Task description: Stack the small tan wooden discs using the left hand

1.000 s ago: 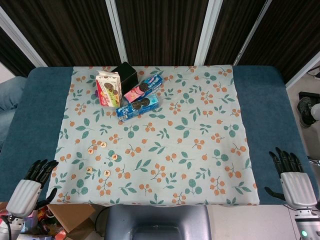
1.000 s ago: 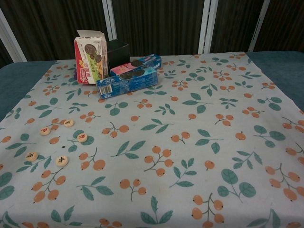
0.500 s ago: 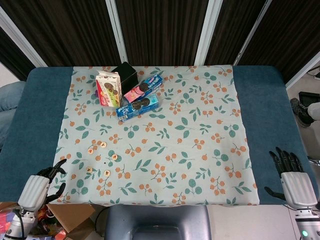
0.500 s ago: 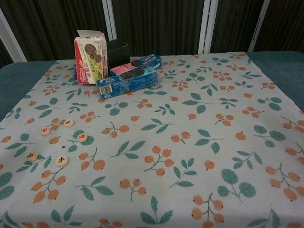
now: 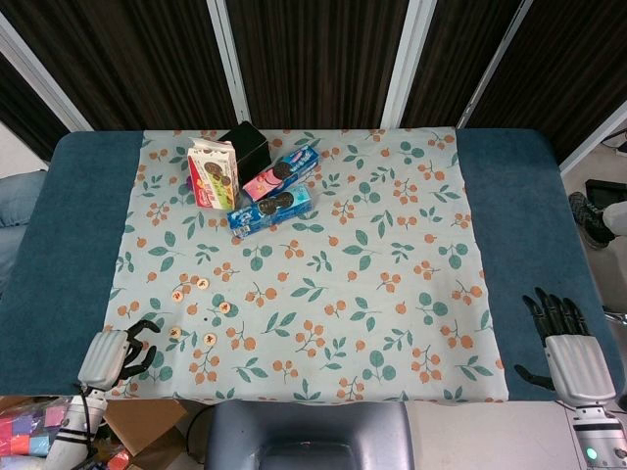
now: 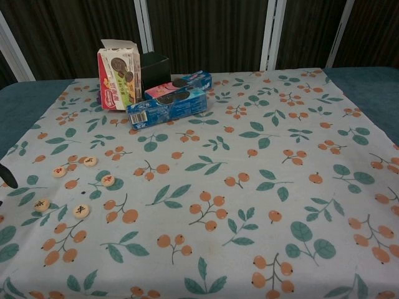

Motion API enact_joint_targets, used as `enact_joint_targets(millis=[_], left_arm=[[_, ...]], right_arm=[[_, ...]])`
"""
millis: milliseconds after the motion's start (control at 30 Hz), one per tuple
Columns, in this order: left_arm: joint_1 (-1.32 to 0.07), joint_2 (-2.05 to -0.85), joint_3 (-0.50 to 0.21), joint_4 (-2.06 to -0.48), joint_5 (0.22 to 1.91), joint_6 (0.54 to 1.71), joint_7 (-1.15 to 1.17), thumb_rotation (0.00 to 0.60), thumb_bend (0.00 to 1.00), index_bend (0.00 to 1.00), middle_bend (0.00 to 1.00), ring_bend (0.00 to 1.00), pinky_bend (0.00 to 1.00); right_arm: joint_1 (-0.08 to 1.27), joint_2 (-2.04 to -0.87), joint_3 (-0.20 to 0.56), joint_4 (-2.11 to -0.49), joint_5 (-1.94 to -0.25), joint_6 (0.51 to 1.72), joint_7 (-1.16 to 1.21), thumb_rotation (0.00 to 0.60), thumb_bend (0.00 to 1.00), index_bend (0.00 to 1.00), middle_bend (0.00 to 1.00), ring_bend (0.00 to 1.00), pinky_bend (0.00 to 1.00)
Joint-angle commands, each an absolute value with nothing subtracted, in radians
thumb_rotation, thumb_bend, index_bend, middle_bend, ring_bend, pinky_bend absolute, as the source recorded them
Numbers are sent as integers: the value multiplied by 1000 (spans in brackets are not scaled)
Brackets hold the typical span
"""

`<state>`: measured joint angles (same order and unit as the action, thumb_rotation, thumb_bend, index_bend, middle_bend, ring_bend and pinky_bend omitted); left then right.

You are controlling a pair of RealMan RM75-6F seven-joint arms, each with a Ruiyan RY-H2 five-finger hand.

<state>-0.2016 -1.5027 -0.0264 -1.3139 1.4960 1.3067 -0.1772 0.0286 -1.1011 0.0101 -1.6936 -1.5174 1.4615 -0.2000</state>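
Nothing stacked yet: discs (image 6: 81, 211) lying singly on cloth (image 5: 392, 294), near left. Left hand (image 5: 116, 354) empty, fingers loosely curled, just beside them. Right hand (image 5: 566, 354) empty, spread, near right.

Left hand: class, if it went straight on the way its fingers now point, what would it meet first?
Probably the nearest wooden disc. In the head view the left hand sits at the cloth's near-left corner, fingers aimed up and right toward it, with only bare tablecloth between. Height above the cloth is unclear.
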Motion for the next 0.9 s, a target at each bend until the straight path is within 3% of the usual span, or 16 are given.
enact_joint_targets(millis=[33, 900], left_arm=[[-218, -1529, -38, -1287, 1467, 1274, -163, 600, 444, 370, 1000, 1000, 1000], [-261, -1642, -54, -1189, 1413, 1215, -109, 600, 443, 367, 1000, 1000, 1000]], right_arm=[[29, -1099, 10, -1693, -1518, 1461, -197, 600, 186, 0, 0, 0, 0], [27, -1091, 8, -1693, -1522, 1467, -179, 600, 186, 0, 0, 0, 0]])
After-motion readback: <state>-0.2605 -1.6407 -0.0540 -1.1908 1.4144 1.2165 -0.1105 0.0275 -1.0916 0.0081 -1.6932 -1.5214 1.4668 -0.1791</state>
